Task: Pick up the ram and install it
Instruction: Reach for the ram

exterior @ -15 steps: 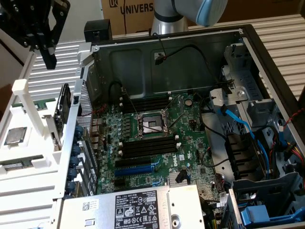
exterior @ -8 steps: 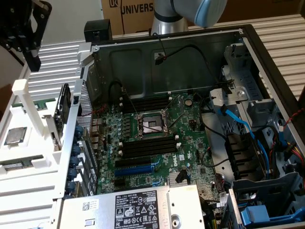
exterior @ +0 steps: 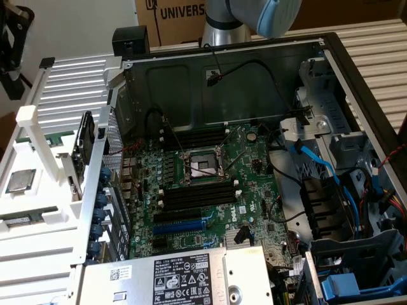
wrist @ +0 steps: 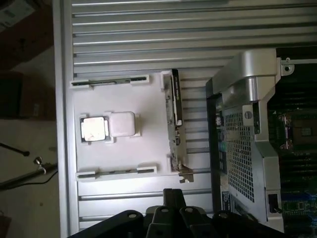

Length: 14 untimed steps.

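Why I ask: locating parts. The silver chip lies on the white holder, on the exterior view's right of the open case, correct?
No, left. The exterior view shows the silver chip on the white holder left of the open case.

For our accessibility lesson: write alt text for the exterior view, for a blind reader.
An open computer case shows a green motherboard with a processor socket between black memory slots. A white parts tray sits at the exterior view's left; a robot arm stands behind.

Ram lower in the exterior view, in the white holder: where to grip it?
Likely mid-length on the top edge, from above, pinching the thin faces: the ram seems to stand on edge in the white holder, brackets covering its ends.
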Available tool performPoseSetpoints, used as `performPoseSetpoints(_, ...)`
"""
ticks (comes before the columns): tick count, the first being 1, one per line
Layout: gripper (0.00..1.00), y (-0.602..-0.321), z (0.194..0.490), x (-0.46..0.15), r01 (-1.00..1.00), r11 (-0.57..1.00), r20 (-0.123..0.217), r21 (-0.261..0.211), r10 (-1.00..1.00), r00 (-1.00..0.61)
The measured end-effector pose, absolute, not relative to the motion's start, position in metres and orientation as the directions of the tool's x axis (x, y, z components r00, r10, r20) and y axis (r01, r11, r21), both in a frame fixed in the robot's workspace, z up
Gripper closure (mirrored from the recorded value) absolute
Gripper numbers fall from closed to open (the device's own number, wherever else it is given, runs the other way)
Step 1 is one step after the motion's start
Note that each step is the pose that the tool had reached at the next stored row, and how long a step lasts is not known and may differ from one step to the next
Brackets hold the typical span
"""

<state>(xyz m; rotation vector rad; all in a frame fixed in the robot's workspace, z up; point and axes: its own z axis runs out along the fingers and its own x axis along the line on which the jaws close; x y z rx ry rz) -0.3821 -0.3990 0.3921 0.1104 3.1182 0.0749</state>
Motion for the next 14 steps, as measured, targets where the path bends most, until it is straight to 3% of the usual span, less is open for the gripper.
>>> performPoseSetpoints(8,0.9,-0.398,0.375,-0.443,0.07,0.996,-0.019,0.048,0.071,-0.997)
performPoseSetpoints(14,0.9,-0.396,0.369,-0.445,0.07,0.996,-0.019,0.047,0.071,-0.997)
